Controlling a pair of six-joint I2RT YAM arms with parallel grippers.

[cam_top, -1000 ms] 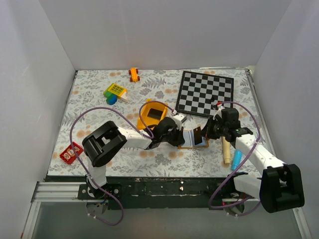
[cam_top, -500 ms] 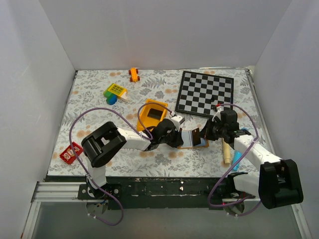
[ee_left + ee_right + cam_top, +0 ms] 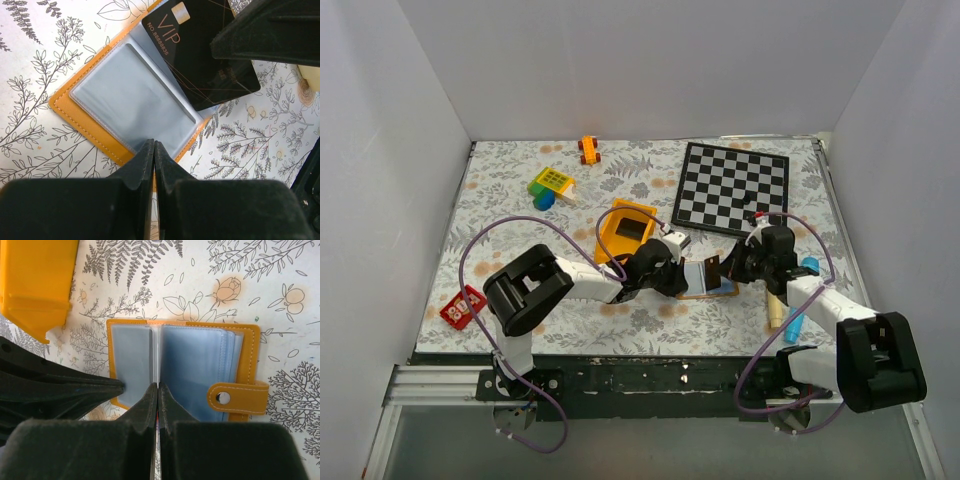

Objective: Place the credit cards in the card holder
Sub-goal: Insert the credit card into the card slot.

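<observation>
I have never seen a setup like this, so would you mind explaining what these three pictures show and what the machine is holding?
These are two robot arms bolted to a table, each ending in a two-finger gripper. The wide picture looks down from above and behind them; the other two come from a camera on each wrist. On the flower-patterned table lie a black-and-white chequered board, a yellow plastic bin, an orange toy car and an open tan leather-like card holder with pale blue-grey sleeves. The right gripper is shut on a thin black plastic card printed VIP, held over the open holder. The left gripper is shut too, its tips at the holder's edge, seemingly pinning it down.
</observation>
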